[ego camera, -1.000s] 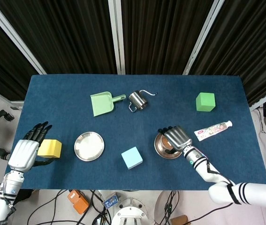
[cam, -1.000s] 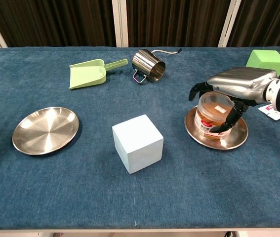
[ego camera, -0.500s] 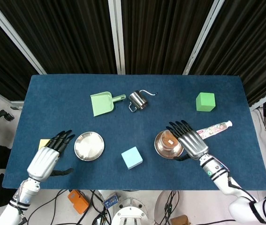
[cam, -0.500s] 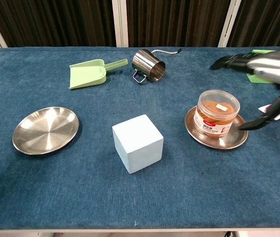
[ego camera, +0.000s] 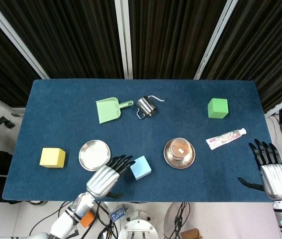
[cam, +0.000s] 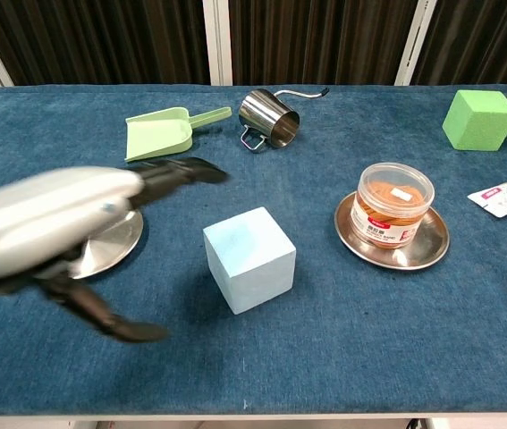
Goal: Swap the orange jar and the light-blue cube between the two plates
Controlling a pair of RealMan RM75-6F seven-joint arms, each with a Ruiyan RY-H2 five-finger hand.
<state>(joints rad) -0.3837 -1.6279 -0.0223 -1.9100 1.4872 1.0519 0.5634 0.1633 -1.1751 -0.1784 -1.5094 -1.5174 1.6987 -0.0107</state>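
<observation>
- Cube (ego camera: 140, 167) was the landmark: it sat on the bare cloth, on neither plate, between the empty plate (ego camera: 94, 155) on one side and the plate with the jar (ego camera: 179, 147) on the other.
- Jar was standing upright in its plate (ego camera: 170, 159), nobody touching it.
- Left hand (ego camera: 106, 177) was right beside the cube on the empty-plate side, fingers spread and holding nothing. Fingertips looked near the cube's edge; couldn't tell if they touched.
- Right hand (ego camera: 273, 176) was well away from the cube, off past the table edge, fingers also splayed and empty.
- My read: the step in hand was the left hand's reach for the cube.
- Next move would need the fingers and thumb to straddle the cube, close on opposite faces, then lift.
- Jar looked swapped already, so there was only the cube left to do.
</observation>
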